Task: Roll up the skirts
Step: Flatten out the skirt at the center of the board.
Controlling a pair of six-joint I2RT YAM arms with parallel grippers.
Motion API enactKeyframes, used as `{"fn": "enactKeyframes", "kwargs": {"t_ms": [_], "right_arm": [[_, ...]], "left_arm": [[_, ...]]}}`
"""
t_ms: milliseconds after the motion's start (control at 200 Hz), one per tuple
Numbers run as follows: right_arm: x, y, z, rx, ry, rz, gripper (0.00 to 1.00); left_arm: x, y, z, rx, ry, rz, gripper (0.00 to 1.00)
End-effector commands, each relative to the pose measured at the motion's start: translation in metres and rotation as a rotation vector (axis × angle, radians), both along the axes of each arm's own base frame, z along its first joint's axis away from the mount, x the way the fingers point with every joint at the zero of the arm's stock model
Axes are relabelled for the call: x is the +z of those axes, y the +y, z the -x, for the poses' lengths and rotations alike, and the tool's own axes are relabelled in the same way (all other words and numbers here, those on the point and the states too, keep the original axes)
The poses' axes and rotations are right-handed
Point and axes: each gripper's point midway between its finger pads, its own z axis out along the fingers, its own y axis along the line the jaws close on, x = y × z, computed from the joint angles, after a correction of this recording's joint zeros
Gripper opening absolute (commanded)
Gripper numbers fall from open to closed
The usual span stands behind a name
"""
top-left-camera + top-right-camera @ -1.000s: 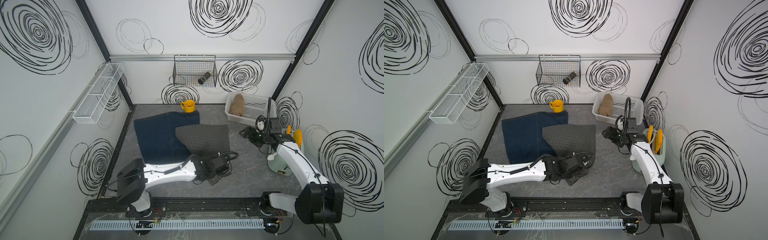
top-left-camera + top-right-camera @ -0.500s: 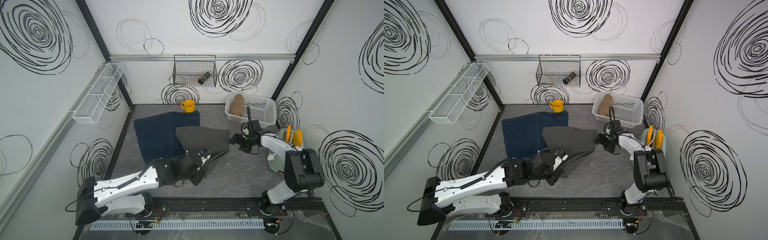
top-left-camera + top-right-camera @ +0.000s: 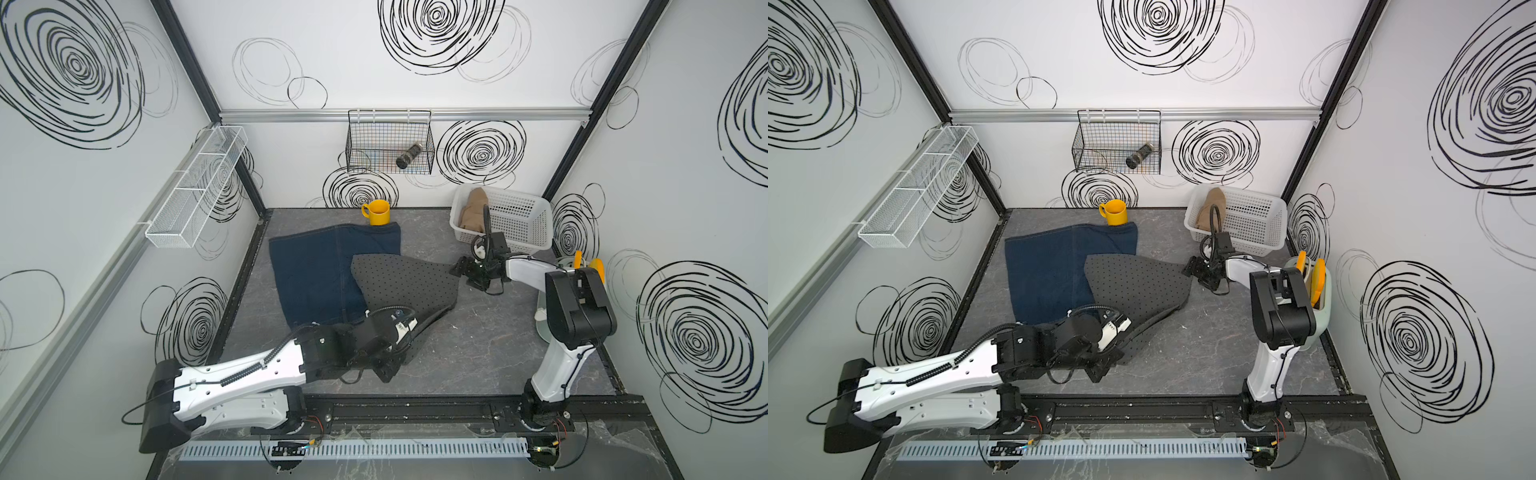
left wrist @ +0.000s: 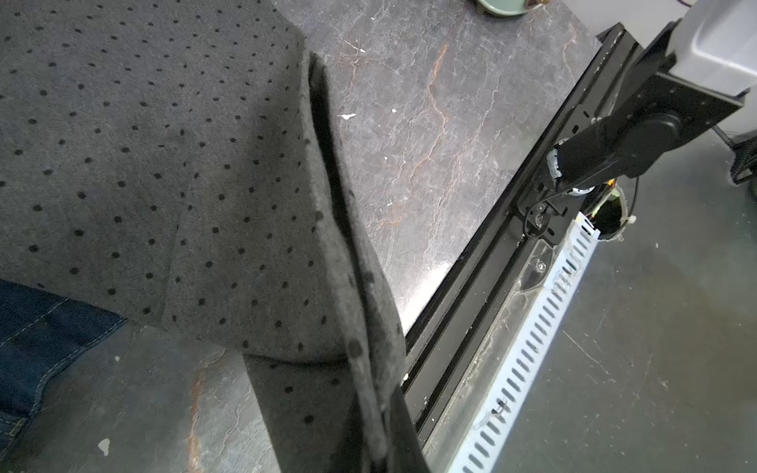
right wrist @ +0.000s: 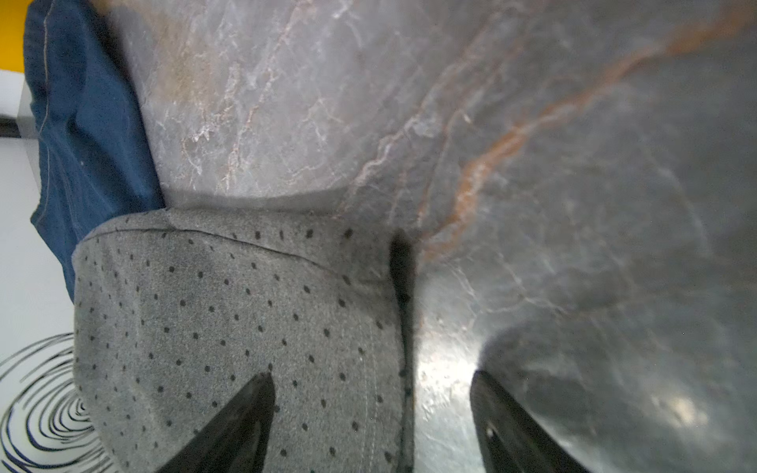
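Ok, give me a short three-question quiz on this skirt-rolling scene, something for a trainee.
1. True or false: the tan cloth skirt sits inside the white plastic basket.
2. Where the two overlap, which lies on top? A) the dark blue denim skirt B) the dark grey black-dotted skirt
3. Fill in: the left arm's jaws are shut on the dotted skirt's near corner, and the right arm's jaws stand ____ at its far corner.
Key: 1 true; 2 B; 3 open.

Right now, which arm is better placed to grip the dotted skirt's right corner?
Right: the right gripper is open over the dotted grey skirt there; the left gripper is shut on its near end.
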Motion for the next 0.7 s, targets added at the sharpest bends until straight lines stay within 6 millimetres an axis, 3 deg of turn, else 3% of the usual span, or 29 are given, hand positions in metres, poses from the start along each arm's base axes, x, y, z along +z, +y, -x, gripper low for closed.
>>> {"fn": "enactKeyframes", "kwargs": {"t_ms": [0,95,175,215,345,440,695], "right_arm": [[0.0,0.005,-0.016,-0.002,-0.029,-0.011,0.68],[-0.006,0.01,-0.016,0.012,-0.016,-0.029,0.51],[-0.009,0.014,-0.016,0.026,-0.007,-0.053,0.28],[-0.01,0.014,-0.016,0.028,-0.003,-0.056,0.22],[0.007,0.014,-0.025,0.032,-0.057,-0.05,0.0],[0.045,0.012,-0.034,0.02,-0.142,-0.056,0.0],[0.197,-0.013,-0.068,-0.098,-0.452,-0.158,0.0]], "left_arm": [[0.023,-0.005,-0.002,-0.003,-0.033,0.061,0.01],[0.028,-0.004,-0.005,-0.014,-0.057,0.058,0.01],[0.03,-0.004,-0.006,-0.013,-0.068,0.067,0.01],[0.032,-0.003,-0.008,-0.009,-0.071,0.073,0.01],[0.049,0.001,-0.028,0.03,-0.131,0.075,0.0],[0.077,0.011,-0.061,0.109,-0.213,0.075,0.0],[0.21,0.041,-0.186,0.44,-0.51,0.209,0.0]]}}
